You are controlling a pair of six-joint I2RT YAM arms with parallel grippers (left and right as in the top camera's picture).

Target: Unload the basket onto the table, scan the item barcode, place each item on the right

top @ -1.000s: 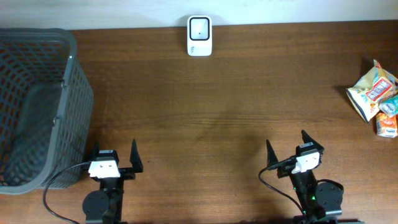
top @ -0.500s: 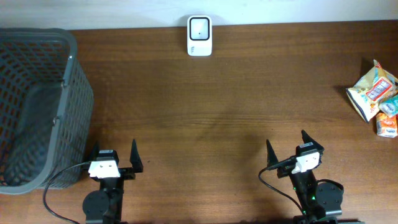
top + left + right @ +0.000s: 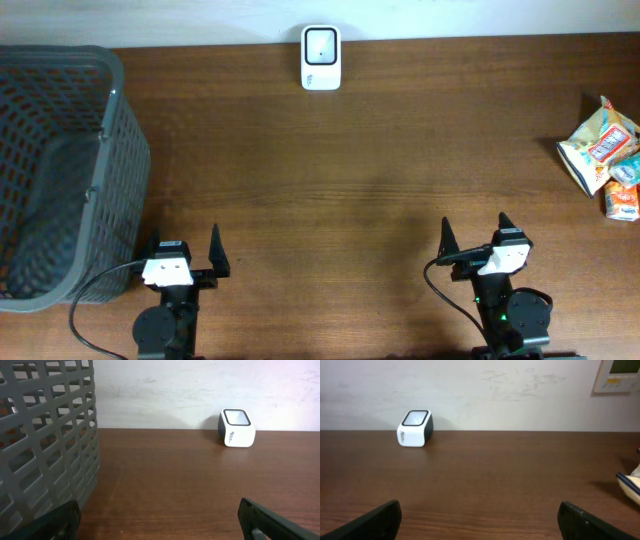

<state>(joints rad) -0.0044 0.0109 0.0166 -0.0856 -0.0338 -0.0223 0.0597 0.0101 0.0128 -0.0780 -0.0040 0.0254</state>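
The left arm (image 3: 166, 290) and the right arm (image 3: 500, 290) are stationed at the near edge of the counter (image 3: 350, 180), one toward each near corner. The left jaws and the right jaws are both seen spread wide, with nothing pinched between them and only bare wood ahead. The white barcode scanner (image 3: 321, 58) is placed at the middle of the far edge, against the wall, with its dark-rimmed window turned upward. The items to be scanned are found at the right edge: a cluster of snack packets (image 3: 600, 148), well apart from both arms, with a small orange packet (image 3: 622, 203) on its near side. A grey mesh basket (image 3: 120, 170) is set at the left edge, just beside the left arm.
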